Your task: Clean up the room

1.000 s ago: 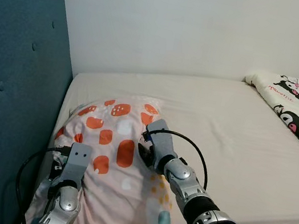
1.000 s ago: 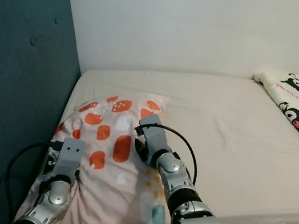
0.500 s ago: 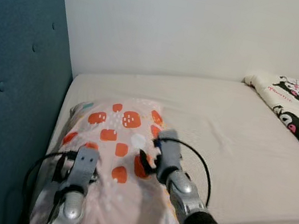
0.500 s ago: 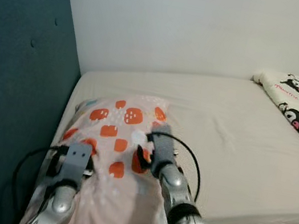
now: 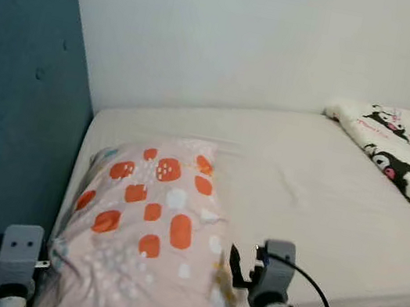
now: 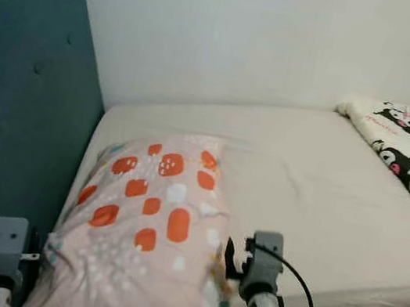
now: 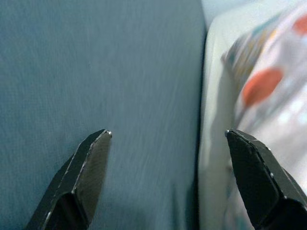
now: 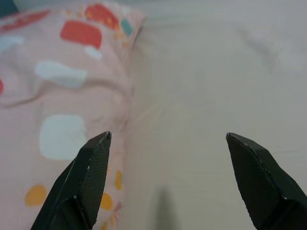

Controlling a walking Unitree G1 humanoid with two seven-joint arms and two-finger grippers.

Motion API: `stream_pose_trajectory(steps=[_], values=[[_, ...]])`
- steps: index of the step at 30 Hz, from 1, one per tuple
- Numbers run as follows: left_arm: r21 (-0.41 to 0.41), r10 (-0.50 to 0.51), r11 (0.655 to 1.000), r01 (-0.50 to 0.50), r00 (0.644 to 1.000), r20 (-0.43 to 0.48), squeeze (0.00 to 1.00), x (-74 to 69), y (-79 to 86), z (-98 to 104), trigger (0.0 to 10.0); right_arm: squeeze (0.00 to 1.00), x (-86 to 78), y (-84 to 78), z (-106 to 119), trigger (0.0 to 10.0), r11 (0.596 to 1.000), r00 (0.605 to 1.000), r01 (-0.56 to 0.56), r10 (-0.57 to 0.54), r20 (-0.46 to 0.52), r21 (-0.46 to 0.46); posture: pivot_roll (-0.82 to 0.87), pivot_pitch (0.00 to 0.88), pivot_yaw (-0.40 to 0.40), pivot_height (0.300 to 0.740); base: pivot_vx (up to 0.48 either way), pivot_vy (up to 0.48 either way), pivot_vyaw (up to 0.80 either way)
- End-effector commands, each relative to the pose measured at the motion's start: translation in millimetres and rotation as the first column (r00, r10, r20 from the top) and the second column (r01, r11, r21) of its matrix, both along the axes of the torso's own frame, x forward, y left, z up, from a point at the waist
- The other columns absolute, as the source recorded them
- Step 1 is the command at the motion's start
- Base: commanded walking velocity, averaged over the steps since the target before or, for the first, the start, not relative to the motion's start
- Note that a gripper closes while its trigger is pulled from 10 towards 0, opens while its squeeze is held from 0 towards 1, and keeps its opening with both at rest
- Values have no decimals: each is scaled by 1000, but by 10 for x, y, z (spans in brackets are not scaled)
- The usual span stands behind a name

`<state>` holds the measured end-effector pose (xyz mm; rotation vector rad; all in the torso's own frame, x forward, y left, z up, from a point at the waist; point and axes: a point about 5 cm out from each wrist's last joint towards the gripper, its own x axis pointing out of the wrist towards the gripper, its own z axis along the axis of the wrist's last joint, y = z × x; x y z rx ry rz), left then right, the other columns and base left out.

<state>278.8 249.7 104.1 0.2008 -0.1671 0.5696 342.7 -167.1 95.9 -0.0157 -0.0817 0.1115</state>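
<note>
Hands point(image 8: 168, 179) pulled back off pillow point(image 5: 147, 231) — both now spread.

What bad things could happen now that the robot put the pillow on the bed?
1. The pillow lies near the mattress's front edge, so it might slide off.
2. The left gripper, open, hangs between the headboard and the pillow, so it could scrape the blue fabric when it moves.
3. The right gripper, open, is beside the pillow and might snag the cover.
</note>
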Motion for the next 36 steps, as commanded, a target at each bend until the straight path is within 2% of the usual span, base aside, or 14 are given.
stream_pose_trajectory(steps=[1,6,9,10,12,13,14,16,21,24,26,27,29,36], values=[[-25,-99,995,99,995,-25,0,-45,56,9,10000,0,-84,-28,-38,10000,1000,1000,-13,13,6,-13,-49,188,5,586,0,0,0],[-10,-370,929,371,926,-80,0,2,-160,26,10000,0,-142,70,-53,10000,985,993,-117,117,-11,-123,-48,185,5,586,0,0,0],[60,-617,772,633,769,-169,0,6,-390,108,10000,0,-171,325,109,10000,917,940,-334,341,-8,-216,-50,188,5,586,0,0,0],[98,-685,693,714,695,-220,0,18,-459,155,10000,0,-173,402,208,6314,881,906,-414,423,-11,-228,-48,189,2,586,0,0,0],[108,-702,668,736,672,-235,0,19,-478,172,10000,0,-176,420,232,6314,870,896,-436,445,-17,-229,-48,189,2,586,0,0,0],[125,-726,629,767,638,-257,0,29,-507,204,4941,0,-181,445,267,0,842,874,-478,486,-31,-250,-47,192,0,586,0,0,0],[135,-739,605,785,616,-272,0,35,-524,224,0,0,-186,461,288,0,822,858,-504,512,-42,-264,-47,192,0,586,0,0,0],[140,-755,575,806,589,-288,0,40,-539,259,0,0,-205,477,315,0,795,836,-540,546,-61,-278,-44,199,-2,586,0,0,0],[88,-857,364,927,371,-357,0,-26,-610,389,0,0,-322,556,450,0,616,685,-718,708,-172,-324,-46,213,-8,586,0,0,0],[59,-871,299,952,298,-391,0,-73,-608,393,0,0,-375,570,481,0,561,638,-760,741,-212,-327,-47,216,-12,586,0,0,0],[-13,-867,170,985,143,-477,0,-186,-576,367,0,0,-518,592,543,0,432,520,-846,798,-305,-313,-48,217,-18,586,0,0,0],[-13,-867,170,985,143,-477,0,-186,-576,367,0,0,-518,592,543,0,432,520,-846,798,-305,-313,-48,217,-18,586,0,0,0],[-124,-800,49,991,-36,-599,0,-350,-540,243,0,0,-717,602,565,0,274,362,-927,829,-427,-255,-50,217,-26,586,0,0,0],[-221,-723,-13,975,-162,-671,0,-551,-682,29,0,0,-903,542,522,0,136,254,-961,774,-580,-239,-55,212,-27,586,0,0,0]])
